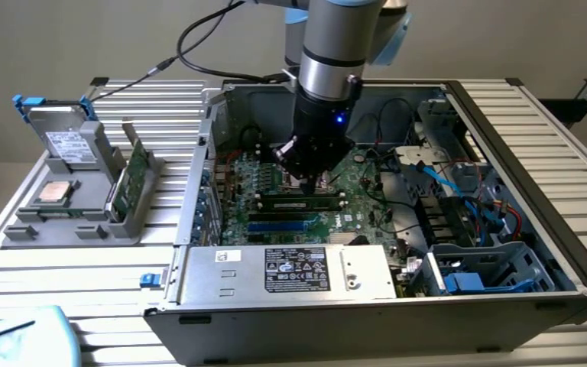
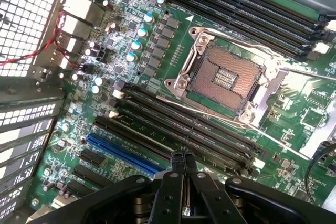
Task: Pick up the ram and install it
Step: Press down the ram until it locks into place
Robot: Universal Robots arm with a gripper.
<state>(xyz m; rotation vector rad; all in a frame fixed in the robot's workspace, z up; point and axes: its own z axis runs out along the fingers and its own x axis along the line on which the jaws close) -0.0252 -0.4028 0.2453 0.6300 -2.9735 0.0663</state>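
The ram is seen lying along a slot of the motherboard, just under the gripper. The fingers are pressed together, with nothing held. Seating is judged to be in hand; straight, even downward pressure is called for.

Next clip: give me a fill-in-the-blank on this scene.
1. The tool hangs inside the open computer ___.
2. The processor socket is ___.
3. Beside the black slots lies one ___ slot.
4. The green card stands on the exterior view's ___.
Missing: case; empty; blue; left.
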